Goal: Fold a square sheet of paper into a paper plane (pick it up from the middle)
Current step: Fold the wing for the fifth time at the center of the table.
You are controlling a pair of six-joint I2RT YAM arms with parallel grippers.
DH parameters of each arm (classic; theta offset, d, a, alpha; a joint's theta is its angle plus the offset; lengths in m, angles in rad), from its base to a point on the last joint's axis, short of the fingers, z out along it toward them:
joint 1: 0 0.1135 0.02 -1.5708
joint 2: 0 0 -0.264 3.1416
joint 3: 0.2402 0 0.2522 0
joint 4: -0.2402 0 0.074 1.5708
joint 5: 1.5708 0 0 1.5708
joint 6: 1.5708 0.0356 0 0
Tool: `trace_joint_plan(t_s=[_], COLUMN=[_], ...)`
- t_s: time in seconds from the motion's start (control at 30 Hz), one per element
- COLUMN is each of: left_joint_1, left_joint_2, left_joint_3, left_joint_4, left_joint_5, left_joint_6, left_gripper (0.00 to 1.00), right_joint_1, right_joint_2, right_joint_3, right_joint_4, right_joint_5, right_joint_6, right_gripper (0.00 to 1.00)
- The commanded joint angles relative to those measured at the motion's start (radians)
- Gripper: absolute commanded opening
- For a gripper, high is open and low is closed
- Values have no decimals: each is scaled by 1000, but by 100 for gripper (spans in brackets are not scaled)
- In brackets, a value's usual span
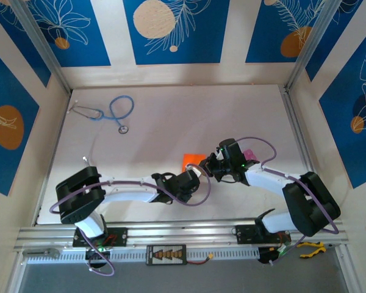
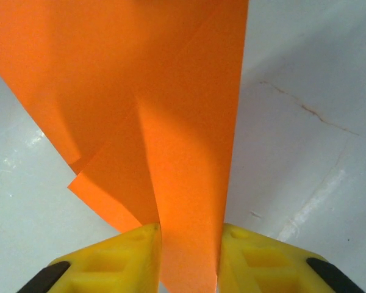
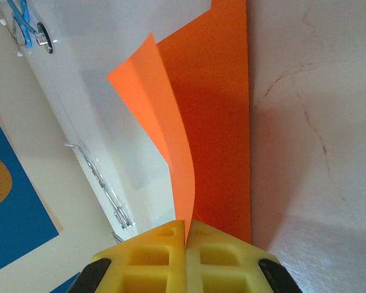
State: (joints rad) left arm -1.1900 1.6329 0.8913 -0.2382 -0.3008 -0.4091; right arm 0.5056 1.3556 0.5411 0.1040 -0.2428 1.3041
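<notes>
The square sheet of paper (image 1: pixel 191 160) is bright orange and folded into overlapping layers, near the middle of the table between my two grippers. My left gripper (image 1: pixel 195 173) reaches it from the near left. In the left wrist view a bowed band of the paper (image 2: pixel 171 122) fills the gap between the yellow fingers (image 2: pixel 125 259) of the left gripper (image 2: pixel 189 247), touching both. My right gripper (image 1: pixel 207 166) comes in from the right. Its jaws (image 3: pixel 186 231) are pressed together on a thin raised flap of the paper (image 3: pixel 213 110), which curls up off the table.
A blue stethoscope (image 1: pixel 113 113) lies at the back left of the white table. A small pink thing (image 1: pixel 249 152) sits behind the right wrist. Patterned walls enclose three sides, and a metal rail (image 1: pixel 183 235) runs along the near edge.
</notes>
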Motion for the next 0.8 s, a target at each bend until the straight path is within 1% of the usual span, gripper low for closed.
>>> trace_joint_plan(t_s=[0.0,0.13,0.47,0.57,0.63,0.73,0.77], left_joint_1=[-11,-11,-11,-10,-10,-7,-6], left_joint_2=[13,17,10,14,16,22,22], left_joint_3=[24,27,20,19,14,5,1], left_joint_4=[-32,-35,-17,-12,-3,10,18], left_joint_5=[-28,-27,-21,-16,-7,13,20], left_joint_6=[15,17,18,6,-4,-22,-27], left_gripper=[29,26,12,11,10,8,7], right_joint_1=[-7,-7,-9,-10,-16,-34,-45], right_joint_2=[-12,-12,-10,-22,-31,-61,-77], right_joint_3=[-5,-5,1,13,19,23,22], right_joint_4=[-18,-17,-37,-78,-120,-193,-220], right_joint_5=[-10,-9,-15,-7,0,22,32], right_joint_6=[7,7,-14,-47,-75,-123,-137], right_gripper=[0,0,0,9,17,35,37])
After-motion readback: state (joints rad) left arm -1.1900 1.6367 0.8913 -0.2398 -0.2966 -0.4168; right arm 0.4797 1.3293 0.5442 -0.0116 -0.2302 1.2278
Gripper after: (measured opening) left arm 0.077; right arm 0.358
